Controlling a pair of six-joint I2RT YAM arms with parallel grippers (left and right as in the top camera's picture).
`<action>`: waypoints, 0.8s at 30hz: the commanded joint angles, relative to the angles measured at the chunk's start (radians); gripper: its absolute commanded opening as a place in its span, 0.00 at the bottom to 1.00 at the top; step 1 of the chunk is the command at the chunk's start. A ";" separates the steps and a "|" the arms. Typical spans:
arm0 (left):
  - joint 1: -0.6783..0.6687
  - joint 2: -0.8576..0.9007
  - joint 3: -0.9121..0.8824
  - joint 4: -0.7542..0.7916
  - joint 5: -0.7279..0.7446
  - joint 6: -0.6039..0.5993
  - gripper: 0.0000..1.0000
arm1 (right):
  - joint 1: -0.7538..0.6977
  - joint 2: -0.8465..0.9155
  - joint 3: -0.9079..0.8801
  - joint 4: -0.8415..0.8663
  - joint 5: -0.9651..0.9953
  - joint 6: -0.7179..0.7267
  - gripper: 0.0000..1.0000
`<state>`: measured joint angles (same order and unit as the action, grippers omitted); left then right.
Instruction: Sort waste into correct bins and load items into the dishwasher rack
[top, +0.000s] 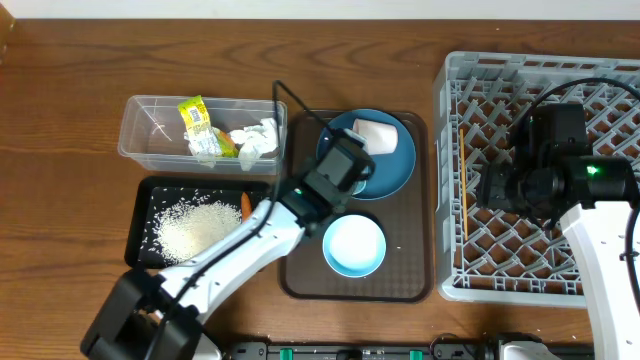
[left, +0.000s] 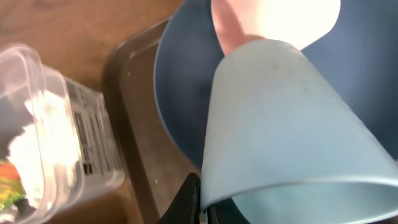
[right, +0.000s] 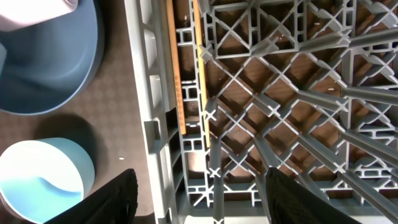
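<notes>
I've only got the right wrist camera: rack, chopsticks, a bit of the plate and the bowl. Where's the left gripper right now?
Observer: The left gripper is over the dark blue plate, at the rim of the light blue cup. It is clamped on the cup's wall.
Operator: Where are the wrapper and the tissue?
Observer: The snack wrapper and the tissue both lie in the clear tub.
Operator: And the rice?
Observer: The rice is in the black tray, with the carrot at its right end.
</notes>
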<state>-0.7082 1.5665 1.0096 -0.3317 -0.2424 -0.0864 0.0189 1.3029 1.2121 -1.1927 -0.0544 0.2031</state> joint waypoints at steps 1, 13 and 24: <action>0.050 -0.015 0.018 -0.033 0.198 -0.079 0.06 | -0.005 0.005 0.017 -0.003 -0.006 -0.007 0.66; 0.309 -0.014 0.018 -0.064 0.861 -0.208 0.06 | -0.005 0.005 0.017 -0.004 -0.006 -0.007 0.66; 0.536 -0.014 0.018 -0.056 1.523 -0.242 0.06 | -0.006 0.005 0.017 -0.008 -0.388 -0.309 0.68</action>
<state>-0.2237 1.5650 1.0096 -0.3923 0.9810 -0.3088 0.0189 1.3029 1.2121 -1.2057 -0.2180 0.0555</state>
